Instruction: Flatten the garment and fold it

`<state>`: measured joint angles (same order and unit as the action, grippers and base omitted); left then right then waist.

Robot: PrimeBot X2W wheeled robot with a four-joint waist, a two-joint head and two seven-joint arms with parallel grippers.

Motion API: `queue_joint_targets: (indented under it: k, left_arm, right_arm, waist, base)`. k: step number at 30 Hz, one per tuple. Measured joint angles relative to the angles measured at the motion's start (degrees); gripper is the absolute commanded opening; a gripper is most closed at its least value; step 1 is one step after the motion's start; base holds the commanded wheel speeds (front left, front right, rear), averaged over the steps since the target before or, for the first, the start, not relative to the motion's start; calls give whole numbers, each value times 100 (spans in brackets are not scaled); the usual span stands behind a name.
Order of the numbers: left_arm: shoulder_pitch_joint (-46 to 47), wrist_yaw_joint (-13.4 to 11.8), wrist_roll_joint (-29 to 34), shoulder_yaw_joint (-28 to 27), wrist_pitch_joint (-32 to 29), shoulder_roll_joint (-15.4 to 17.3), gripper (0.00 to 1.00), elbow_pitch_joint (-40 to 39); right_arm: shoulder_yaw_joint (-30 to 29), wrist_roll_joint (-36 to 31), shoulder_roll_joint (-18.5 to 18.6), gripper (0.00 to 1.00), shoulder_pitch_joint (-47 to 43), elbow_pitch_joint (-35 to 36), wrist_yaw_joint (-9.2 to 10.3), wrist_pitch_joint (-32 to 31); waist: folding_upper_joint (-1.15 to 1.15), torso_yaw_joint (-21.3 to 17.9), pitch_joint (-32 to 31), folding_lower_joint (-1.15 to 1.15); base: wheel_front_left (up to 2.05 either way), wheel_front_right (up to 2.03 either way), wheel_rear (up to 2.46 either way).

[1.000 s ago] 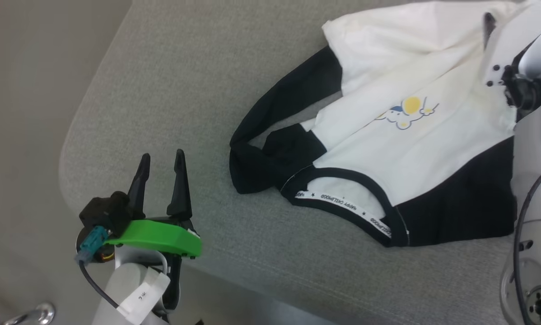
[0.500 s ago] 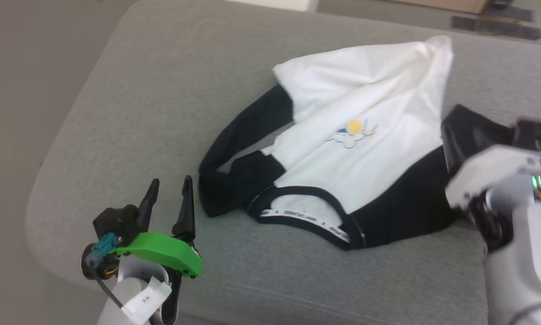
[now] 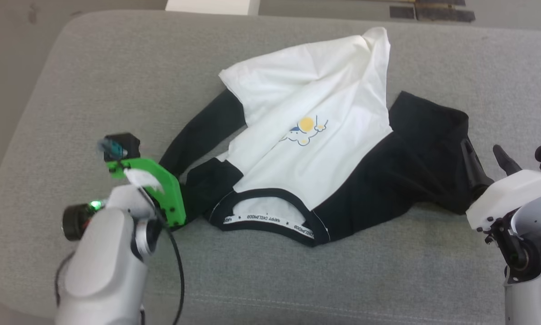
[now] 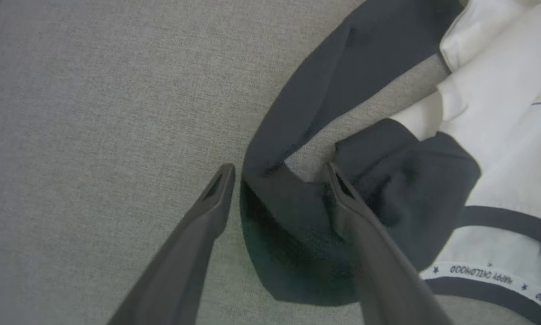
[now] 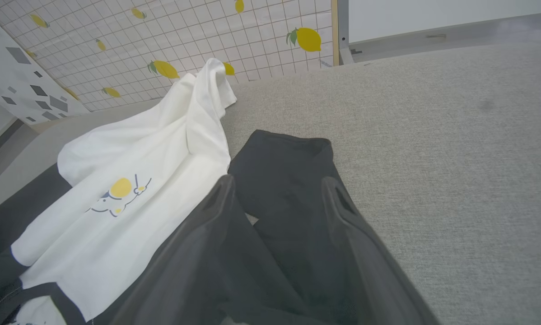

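1. The garment [image 3: 315, 149] is seen crumpled on the grey cushion [image 3: 117, 67]; flattening is judged in hand.
2. The left gripper [image 4: 279, 168] is held wide open, empty, astride one black sleeve [image 4: 306, 104]; the right gripper [image 5: 277, 179] likewise at the other.
3. Next, each sleeve should be pinched and drawn outward.

A rumpled garment [image 3: 315, 149] lies across the middle of the grey fabric worktop [image 3: 117, 67]. Its collar [image 3: 261, 218] points toward the near edge and its white hem [image 3: 374, 38] is bunched up toward the far edge. A small print [image 3: 304, 131] with a yellow circle sits on the white chest. One black sleeve [image 3: 198, 131] loops out toward the left edge and doubles back on itself. The other sleeve [image 3: 424, 135] spreads flat toward the right edge. The left gripper [image 3: 173, 212] hangs over the end of the looped sleeve, its jaws hidden under a green mount [image 3: 153, 174]. The right gripper [image 3: 489, 169] has its jaws apart at the spread sleeve's outer edge, one finger over black cloth, the other over bare grey.
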<state>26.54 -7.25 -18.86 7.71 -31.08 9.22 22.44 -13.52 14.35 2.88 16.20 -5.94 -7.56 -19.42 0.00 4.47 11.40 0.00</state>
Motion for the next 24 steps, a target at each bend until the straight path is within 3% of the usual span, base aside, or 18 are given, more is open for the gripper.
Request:
queue_joint_targets:
  k: [5,7,8,12,20,24]
  left_arm:
    - [320,-58,222,203,-669,180,100,524]
    - [348,-55,209,204,-742,180,25,642]
    - [389,-49,191,189,-731,186,0,661]
    - [690,-10,116,9,-452,289,0,660]
    - [1825,25,136,-394,77,1134,0,414]
    - [2283,154,198,-379,156,1318,0,303]
  right_arm:
    - [64,38,-2,100,1,147,0,-77]
    - [75,38,-2,100,1,183,0,-79]
    - [75,30,-2,100,2,202,0,-83]
    - [115,27,-3,100,15,240,0,-82]
    - [403,136,-5,100,237,287,0,-27]
    - [435,166,-4,100,275,289,0,34]
  waist:
    - [0,-98,202,0]
    - [0,-131,277,0]
    - [0,-150,319,0]
    - [0,-216,469,0]
    - [0,-501,852,0]
    - [0,-683,1139,0]
  base:
    - [0,0,0]
    - [0,0,0]
    - [0,0,0]
    - [0,0,0]
    - [0,0,0]
    - [0,0,0]
